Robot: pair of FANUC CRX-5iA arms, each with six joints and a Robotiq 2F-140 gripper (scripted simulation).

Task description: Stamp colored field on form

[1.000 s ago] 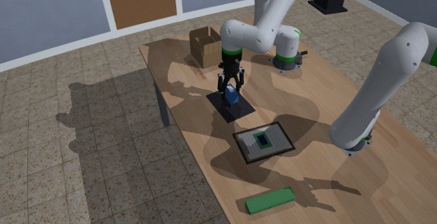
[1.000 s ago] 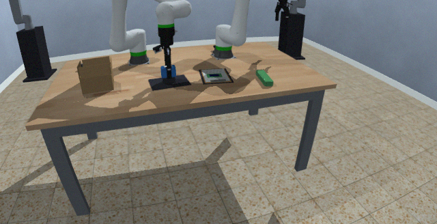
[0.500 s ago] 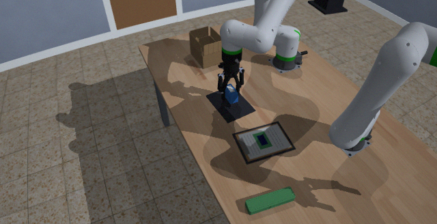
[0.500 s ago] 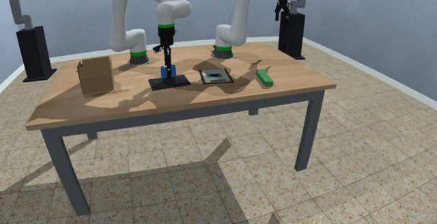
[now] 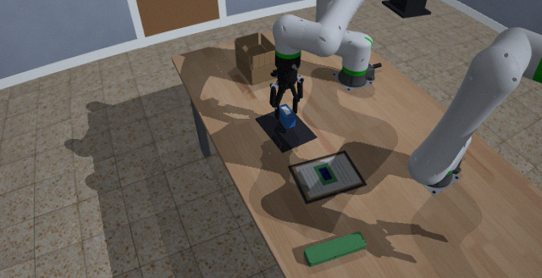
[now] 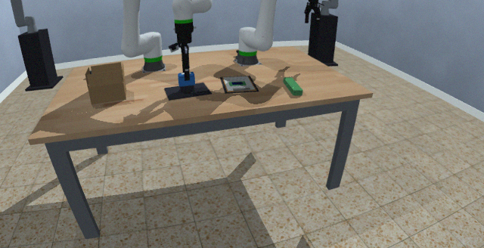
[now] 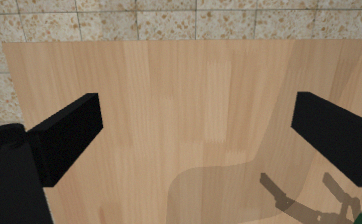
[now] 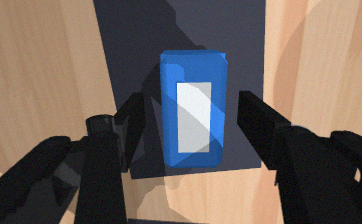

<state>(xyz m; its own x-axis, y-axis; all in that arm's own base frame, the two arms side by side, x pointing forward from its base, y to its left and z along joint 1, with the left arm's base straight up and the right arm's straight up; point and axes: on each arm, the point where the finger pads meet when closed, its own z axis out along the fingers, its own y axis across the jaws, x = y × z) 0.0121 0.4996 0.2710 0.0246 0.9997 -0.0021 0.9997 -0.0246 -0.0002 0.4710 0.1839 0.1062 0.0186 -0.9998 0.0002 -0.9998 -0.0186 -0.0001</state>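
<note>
The blue stamp (image 5: 288, 119) (image 6: 186, 82) (image 8: 194, 65) with a pale top label stands upright on the dark mat (image 5: 304, 136) (image 6: 203, 90) (image 8: 237, 25). My right gripper (image 5: 286, 112) (image 6: 186, 76) (image 8: 191, 108) is partly open right above the stamp, with a gap between each fingertip and the stamp's sides in the right wrist view. The form (image 5: 346, 164) (image 6: 247, 81) lies in a dark frame beside the mat. Its green field (image 5: 333, 180) bears a dark blue mark (image 5: 325, 174) in the middle. My left gripper (image 6: 312, 18) (image 7: 196, 110) is wide open and empty, high up, away from the stamp and form.
An open cardboard box (image 5: 263, 68) (image 6: 107, 83) stands on the table (image 5: 237, 159) (image 6: 144, 116) on the far side of the mat from the form. A green block (image 5: 335, 249) (image 6: 293, 86) lies beyond the form. The table's long edge runs near the mat and form.
</note>
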